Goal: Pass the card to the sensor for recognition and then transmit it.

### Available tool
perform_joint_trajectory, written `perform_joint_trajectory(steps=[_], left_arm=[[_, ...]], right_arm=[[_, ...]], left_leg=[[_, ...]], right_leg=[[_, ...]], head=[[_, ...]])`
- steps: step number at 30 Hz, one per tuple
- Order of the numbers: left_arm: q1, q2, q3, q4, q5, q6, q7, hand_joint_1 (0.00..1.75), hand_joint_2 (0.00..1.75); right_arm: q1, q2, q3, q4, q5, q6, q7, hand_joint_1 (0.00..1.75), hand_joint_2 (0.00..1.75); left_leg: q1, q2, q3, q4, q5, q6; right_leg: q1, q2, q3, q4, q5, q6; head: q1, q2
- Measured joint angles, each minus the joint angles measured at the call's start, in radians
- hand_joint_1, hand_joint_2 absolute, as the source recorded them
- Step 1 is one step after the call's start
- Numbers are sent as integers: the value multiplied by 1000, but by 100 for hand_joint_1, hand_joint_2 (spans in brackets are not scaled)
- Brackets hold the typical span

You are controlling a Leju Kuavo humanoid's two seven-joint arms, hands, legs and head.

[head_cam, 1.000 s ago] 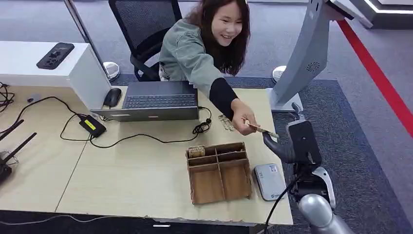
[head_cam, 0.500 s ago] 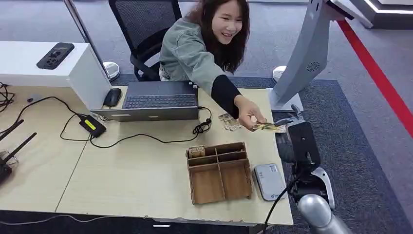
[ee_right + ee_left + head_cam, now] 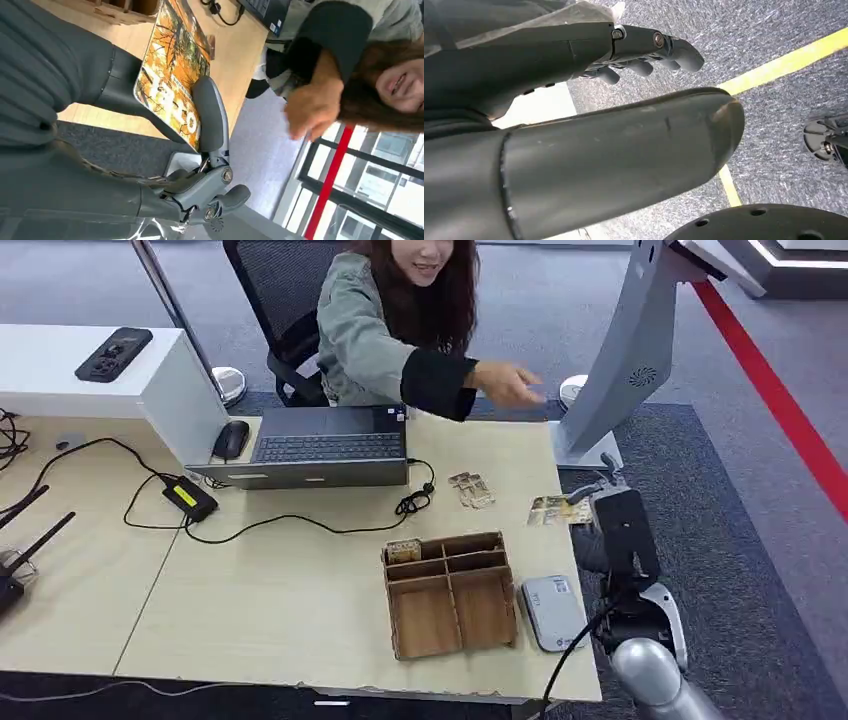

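head view: my right hand [image 3: 600, 502] sits off the desk's right edge, about 3 o'clock from the wooden organiser [image 3: 450, 592]. the card [image 3: 556, 510] lies flat in it, held out over the desk corner, orange-printed face up. the sensor [image 3: 553, 612], a small grey pad, rests on the desk [image 3: 250, 590] just beside the organiser's right wall, at roughly 6 o'clock from the card and apart from it. the person's hand [image 3: 510, 385] is raised near the laptop [image 3: 325, 445], at 11 o'clock from the card, well clear of it.

left wrist view: my left hand [image 3: 644, 55] hangs over grey carpet with a yellow line [image 3: 774, 65]. fingers curled partway, thumb held apart, nothing between them. i read it as released and idle.

right wrist view: the card [image 3: 172, 75] is pinched at one end, a finger on the printed face, the dark thumb [image 3: 125, 97] under it. grasp looks firm; most of the card sticks out free. the person's hand [image 3: 312, 107] is blurred beyond, not touching.

progress, my judgement: card is in my grip, so pickup is done. not yet at the sensor. left to do: bring the card down onto the grey pad for recognition, then pass it on.
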Motion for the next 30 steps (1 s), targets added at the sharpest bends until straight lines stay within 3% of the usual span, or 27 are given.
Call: perform_joint_trajectory(steps=[7, 19, 30], left_arm=[[1, 0, 0, 0, 8, 0, 0, 0, 0], [1, -3, 1, 0, 36, 0, 18, 0, 0], [1, -10, 9, 0, 42, 0, 22, 0, 0]], right_arm=[[11, -15, -33, 1, -14, -22, 3, 175, 175], [148, -79, -123, 105, 58, -56, -31, 175, 175], [215, -85, -145, 166, 73, -56, -51, 175, 175]], left_leg=[[0, 0, 1, 0, 0, 0], [0, 0, 0, 0, -1, 1], [0, 0, 0, 0, -1, 0]], right_leg=[[0, 0, 0, 0, 0, 0], [0, 0, 0, -1, 0, 0], [0, 0, 0, 0, 0, 0]], head=[[0, 0], [0, 0], [0, 0]])
